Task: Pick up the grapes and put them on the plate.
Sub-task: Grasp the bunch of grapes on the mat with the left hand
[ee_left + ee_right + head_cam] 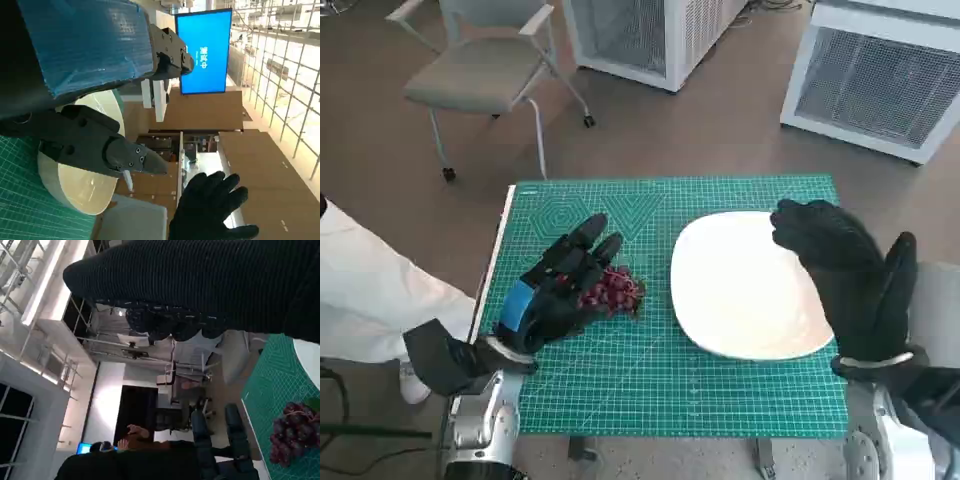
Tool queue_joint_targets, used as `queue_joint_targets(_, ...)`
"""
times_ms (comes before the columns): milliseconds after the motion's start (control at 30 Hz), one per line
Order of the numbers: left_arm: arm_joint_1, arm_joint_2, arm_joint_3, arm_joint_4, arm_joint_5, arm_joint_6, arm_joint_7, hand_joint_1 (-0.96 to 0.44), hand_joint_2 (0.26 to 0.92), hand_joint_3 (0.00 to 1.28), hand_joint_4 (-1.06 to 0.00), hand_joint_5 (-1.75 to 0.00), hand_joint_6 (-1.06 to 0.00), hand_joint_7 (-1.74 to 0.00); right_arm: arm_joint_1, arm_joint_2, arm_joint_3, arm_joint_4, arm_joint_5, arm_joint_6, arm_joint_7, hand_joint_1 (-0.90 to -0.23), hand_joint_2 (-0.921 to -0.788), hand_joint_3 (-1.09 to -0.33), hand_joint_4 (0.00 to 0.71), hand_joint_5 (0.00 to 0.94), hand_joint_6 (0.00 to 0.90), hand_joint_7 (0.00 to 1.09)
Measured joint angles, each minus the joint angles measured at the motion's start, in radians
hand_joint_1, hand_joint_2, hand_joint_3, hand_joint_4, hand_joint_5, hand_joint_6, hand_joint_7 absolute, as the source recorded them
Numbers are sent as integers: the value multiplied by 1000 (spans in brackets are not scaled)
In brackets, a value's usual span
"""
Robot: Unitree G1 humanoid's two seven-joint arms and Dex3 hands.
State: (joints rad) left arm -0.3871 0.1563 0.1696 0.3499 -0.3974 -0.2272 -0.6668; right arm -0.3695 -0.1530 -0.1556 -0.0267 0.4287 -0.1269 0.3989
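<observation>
The grapes point(613, 289) lie in a small dark red bunch on the green mat point(650, 380), just to the left of the white plate point(745, 290). They are not on the plate yet.

The left hand point(555, 290) is well above the bunch, on the side away from the plate. Its fingers point(592, 240) reach out past the grapes, and they look spread apart in the left wrist view. The hand does not touch the grapes. It does not look like it holds them.

The right hand point(845, 270) is over the far right edge of the plate. Its fingers look loosely open and it holds nothing.

Some things could go wrong from here. Grapes are soft and round. If the left hand squeezes too hard, some could squash or pop off the stem. If it grabs only one side of the bunch, the rest could hang down and fall on the mat. A push instead of a grab could roll the bunch into the plate's rim. The right hand is over the plate, so it could get in the way or bump the plate when the grapes come over.
</observation>
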Motion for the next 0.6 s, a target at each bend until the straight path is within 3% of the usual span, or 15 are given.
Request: queue_joint_targets(600,0,0,0,0,0,0,1,-443,921,57,-277,0,-355,-3,0,0,0,0,0,1,0,-386,-921,-607,422,711,197,969)
